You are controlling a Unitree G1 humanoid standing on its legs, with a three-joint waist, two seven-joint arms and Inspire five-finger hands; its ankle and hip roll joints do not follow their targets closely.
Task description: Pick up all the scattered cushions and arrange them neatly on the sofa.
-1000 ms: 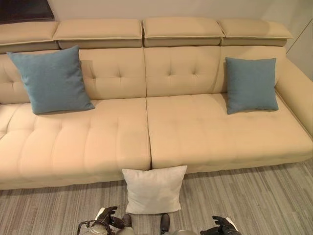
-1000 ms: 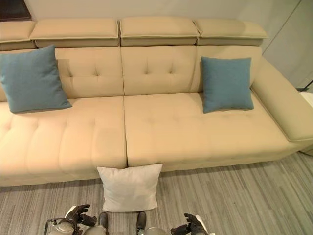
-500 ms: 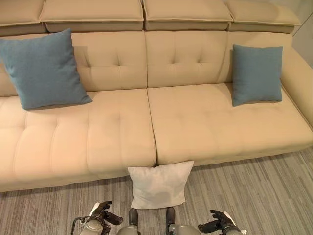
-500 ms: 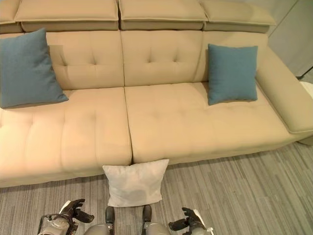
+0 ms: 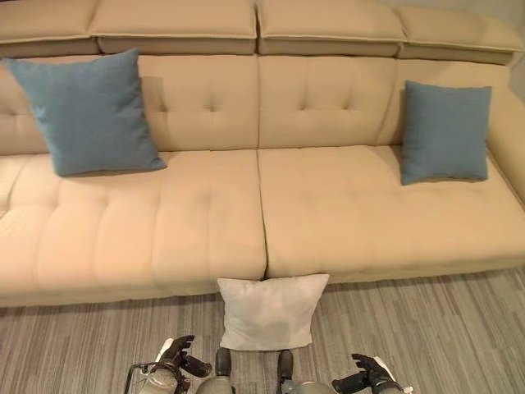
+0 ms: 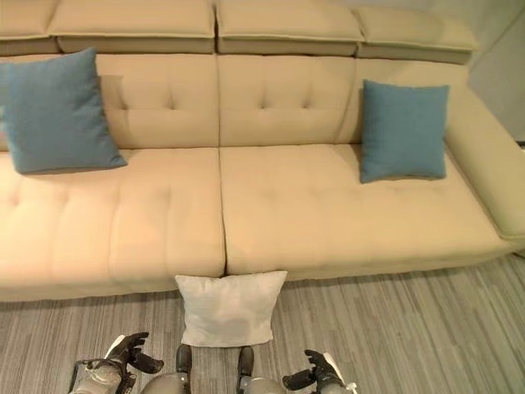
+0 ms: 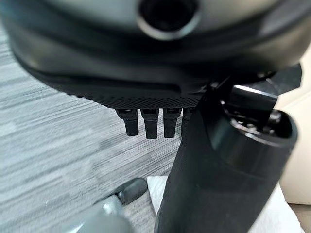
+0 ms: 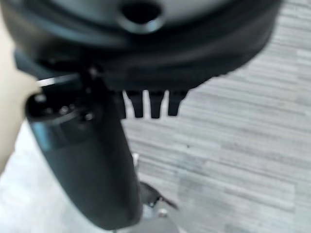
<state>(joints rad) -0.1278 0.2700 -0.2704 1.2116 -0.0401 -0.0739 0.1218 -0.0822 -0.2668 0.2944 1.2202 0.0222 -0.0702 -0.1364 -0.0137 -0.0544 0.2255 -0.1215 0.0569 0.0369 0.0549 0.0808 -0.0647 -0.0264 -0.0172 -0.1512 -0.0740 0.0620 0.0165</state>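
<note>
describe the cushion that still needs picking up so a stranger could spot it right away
Find the long beige sofa and follow the seam between its two seat sections down to the grey wood-look floor. The white cushion leans there against the sofa's front. The two blue cushions sit up on the seat; it alone is pale and on the floor.

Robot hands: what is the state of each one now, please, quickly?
Left robot hand: open, holds nothing, low over the floor.
Right robot hand: open, holds nothing, low over the floor.
</note>
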